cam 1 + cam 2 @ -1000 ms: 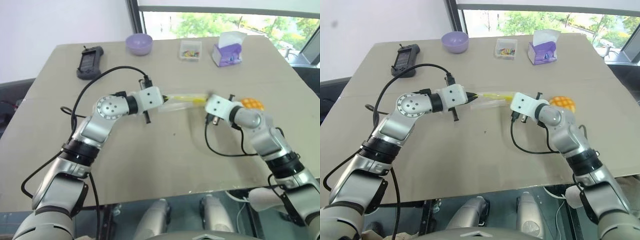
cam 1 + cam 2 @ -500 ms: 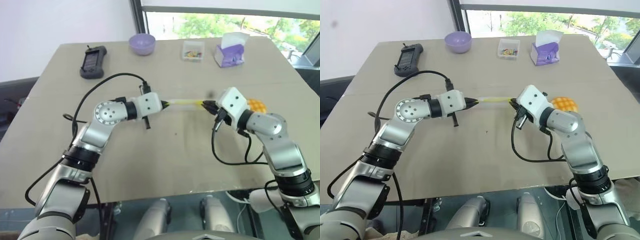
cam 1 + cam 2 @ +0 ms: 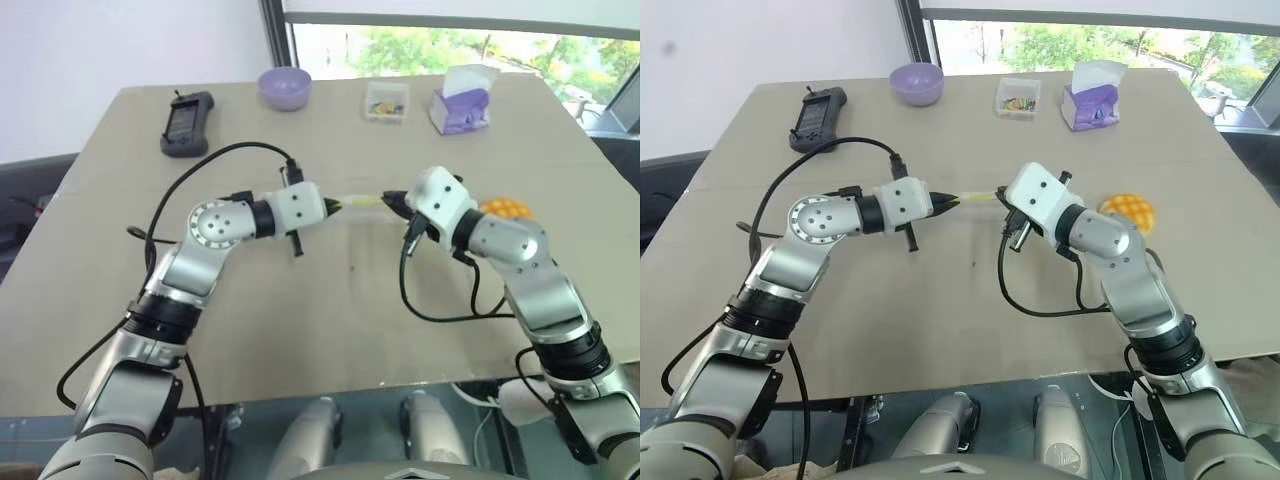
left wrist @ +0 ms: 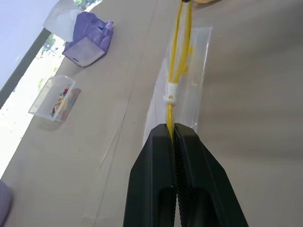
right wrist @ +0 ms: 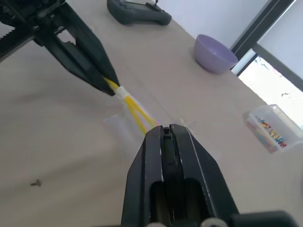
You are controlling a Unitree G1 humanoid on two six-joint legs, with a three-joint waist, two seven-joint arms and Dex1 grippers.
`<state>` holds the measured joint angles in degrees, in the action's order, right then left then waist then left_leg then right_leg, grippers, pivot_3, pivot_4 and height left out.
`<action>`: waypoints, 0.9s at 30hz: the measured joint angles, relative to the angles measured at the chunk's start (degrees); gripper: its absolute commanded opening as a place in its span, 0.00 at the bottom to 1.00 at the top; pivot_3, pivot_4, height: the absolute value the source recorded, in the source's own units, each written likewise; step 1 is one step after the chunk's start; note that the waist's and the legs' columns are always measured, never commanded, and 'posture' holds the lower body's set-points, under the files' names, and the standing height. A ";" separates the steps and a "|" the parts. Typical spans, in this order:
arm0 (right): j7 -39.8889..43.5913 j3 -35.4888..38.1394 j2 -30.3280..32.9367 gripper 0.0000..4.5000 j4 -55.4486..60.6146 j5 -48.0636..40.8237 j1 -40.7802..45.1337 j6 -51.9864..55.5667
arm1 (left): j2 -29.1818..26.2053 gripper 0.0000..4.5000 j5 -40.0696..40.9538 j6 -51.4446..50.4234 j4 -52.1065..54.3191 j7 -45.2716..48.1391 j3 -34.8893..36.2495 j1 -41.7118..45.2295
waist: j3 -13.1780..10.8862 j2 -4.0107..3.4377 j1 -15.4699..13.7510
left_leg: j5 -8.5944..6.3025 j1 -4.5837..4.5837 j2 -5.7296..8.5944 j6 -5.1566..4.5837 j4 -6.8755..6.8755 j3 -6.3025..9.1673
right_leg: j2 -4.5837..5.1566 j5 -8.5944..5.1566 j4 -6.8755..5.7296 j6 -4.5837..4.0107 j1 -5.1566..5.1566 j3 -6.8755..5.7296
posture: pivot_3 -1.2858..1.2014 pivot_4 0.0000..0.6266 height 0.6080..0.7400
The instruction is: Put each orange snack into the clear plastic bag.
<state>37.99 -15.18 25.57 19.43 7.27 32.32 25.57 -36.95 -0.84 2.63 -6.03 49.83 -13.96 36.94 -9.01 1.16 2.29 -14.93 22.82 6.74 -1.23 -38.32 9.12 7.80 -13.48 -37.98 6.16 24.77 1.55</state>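
- Clear plastic bag [image 4: 189,90] hangs stretched between my two pincers above the middle of the worktop [image 3: 300,330], its yellow strip [image 4: 177,52] uppermost.
- Left pincer [image 4: 172,135] is pressed together on one end of the yellow strip.
- Right pincer [image 5: 165,131] is pinched on the other end; the strip's two lips part slightly between the pincers.
- Orange snack [image 3: 1127,210] lies on the worktop just behind my right arm, outside the bag.
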 measured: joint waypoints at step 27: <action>-1.08 -4.89 1.27 0.70 -5.99 9.61 3.16 -4.98 | 1.74 0.00 -1.82 -0.98 1.91 -0.83 0.28 -0.98 | 0.00 0.00 0.10 | 0.00 0.00 0.00 0.00 0.01 -0.01 | -0.01 0.00 0.00 0.00 0.01 0.00 | 0.52 0.24 1.00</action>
<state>36.90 -20.08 26.84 13.44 16.87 35.49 20.58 -35.21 -2.66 1.65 -4.12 48.99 -13.68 35.96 -9.01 1.15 2.39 -14.93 22.82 6.73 -1.23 -38.32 9.11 7.79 -13.48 -37.97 6.15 24.77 1.55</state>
